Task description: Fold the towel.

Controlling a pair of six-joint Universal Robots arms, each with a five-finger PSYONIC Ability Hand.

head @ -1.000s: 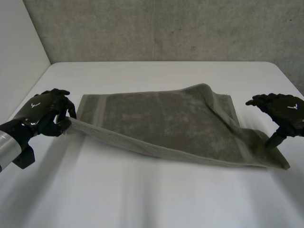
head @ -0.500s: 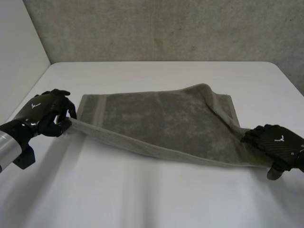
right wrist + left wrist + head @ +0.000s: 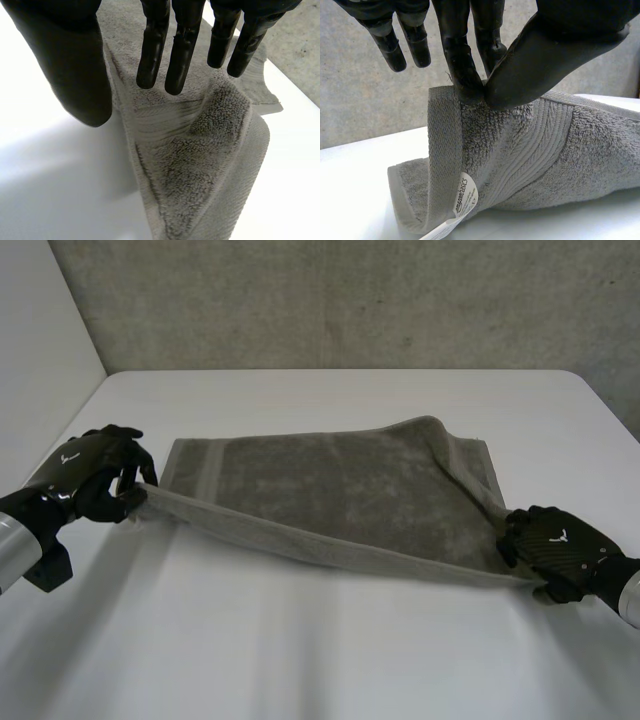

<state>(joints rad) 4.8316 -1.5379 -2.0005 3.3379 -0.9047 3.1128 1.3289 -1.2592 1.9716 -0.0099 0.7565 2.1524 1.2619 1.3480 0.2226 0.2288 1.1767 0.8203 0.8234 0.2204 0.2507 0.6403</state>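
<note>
Towel [image 3: 330,480]: soft, limp, sagging betw. corners. Pinched at near-left corner by L hand [image 3: 95,475]; R hand [image 3: 555,550] unclamped, spread over near-right corner. Grip there.

The towel [image 3: 340,490] is grey terry cloth with a rough, looped pile, crossed by a flatter woven band. Its label [image 3: 462,197] is smooth and white. The desk [image 3: 330,660] is smooth, matt white. The left hand [image 3: 555,50] is smooth black with a dull sheen.
</note>
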